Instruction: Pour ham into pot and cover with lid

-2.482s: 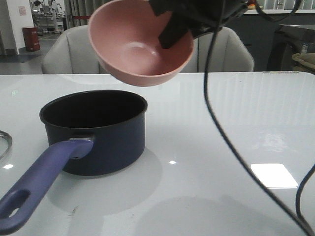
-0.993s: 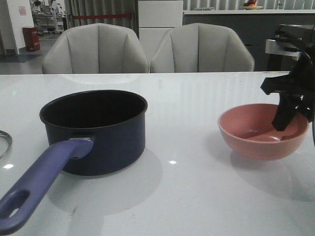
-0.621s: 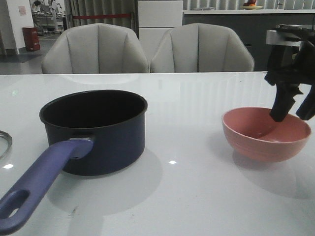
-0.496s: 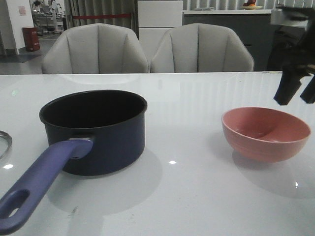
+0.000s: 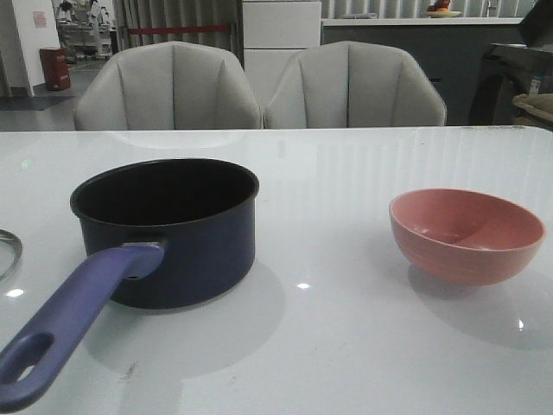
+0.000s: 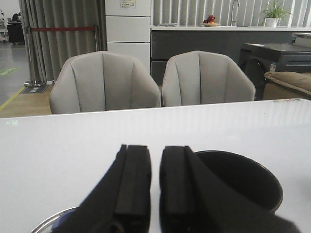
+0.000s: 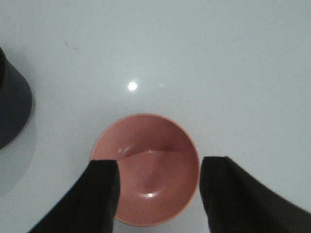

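The dark navy pot (image 5: 177, 229) stands left of middle on the table, its purple-blue handle (image 5: 73, 324) pointing to the front left. Its floor is hidden and no ham shows in any view. Only the steel rim of the lid (image 5: 7, 252) shows at the far left edge; it also shows in the left wrist view (image 6: 48, 224). My left gripper (image 6: 155, 148) is nearly closed and empty, near the lid, with the pot (image 6: 243, 179) beyond it. My right gripper (image 7: 158, 162) is open and empty, above the empty pink bowl (image 7: 148, 167). Only a bit of my right gripper shows in the front view, at the top right corner.
The pink bowl (image 5: 467, 233) sits upright on the table's right side. The white table (image 5: 328, 346) is glossy. Two grey chairs (image 5: 259, 86) stand behind its far edge. The pot's wall (image 7: 12, 109) shows at the edge of the right wrist view.
My right gripper set the pink bowl down on the right side of the table, let go of it, and drew back to the top right edge of the front view. The pot has not moved.
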